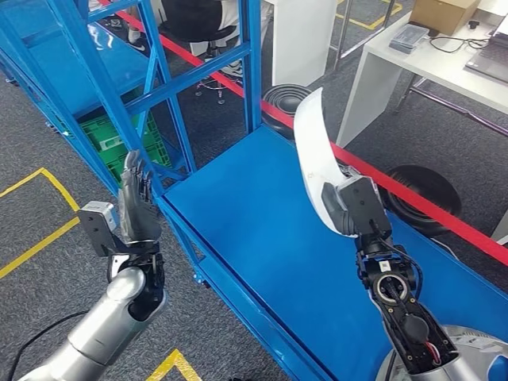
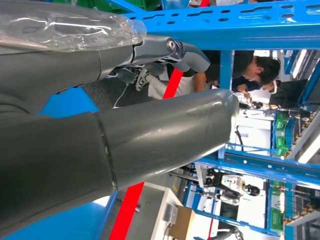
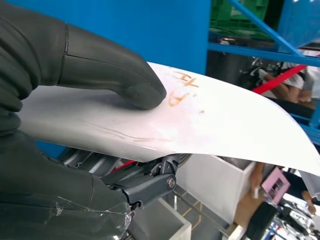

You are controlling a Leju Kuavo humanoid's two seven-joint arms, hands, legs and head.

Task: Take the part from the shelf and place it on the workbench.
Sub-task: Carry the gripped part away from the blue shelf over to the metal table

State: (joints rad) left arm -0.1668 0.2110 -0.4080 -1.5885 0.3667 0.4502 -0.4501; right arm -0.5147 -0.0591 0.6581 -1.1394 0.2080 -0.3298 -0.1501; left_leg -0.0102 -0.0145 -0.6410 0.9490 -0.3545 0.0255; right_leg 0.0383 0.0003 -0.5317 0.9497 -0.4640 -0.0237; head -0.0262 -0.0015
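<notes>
Right hand (image 1: 348, 208) grips the part (image 1: 316, 155), a thin curved white panel, by its lower end. In the right wrist view the thumb (image 3: 113, 75) presses on the panel's face beside some orange markings, with fingers (image 3: 147, 182) underneath. The part stands nearly upright in the air over the blue shelf surface (image 1: 252, 230), touching nothing else.

Left hand (image 1: 136, 198) is raised beside the blue frame post (image 1: 101, 87), fingers extended and close together, holding nothing.

Judgement: transport step; the part is off the shelf, not yet at the white table (image 1: 437, 63) at upper right, which sits beyond the red tape (image 1: 419, 202).

Notes for doing this well:
- The grip is at one end only, so the free end will likely swing; move slowly and keep the wrist steady.
- Keep the tall free end away from the shelf frame when turning.
- The panel looks thin and flexible; hold firmly without bending it.
- Lower it flat onto the table, then release.
- Keep the left arm away from the post.
</notes>
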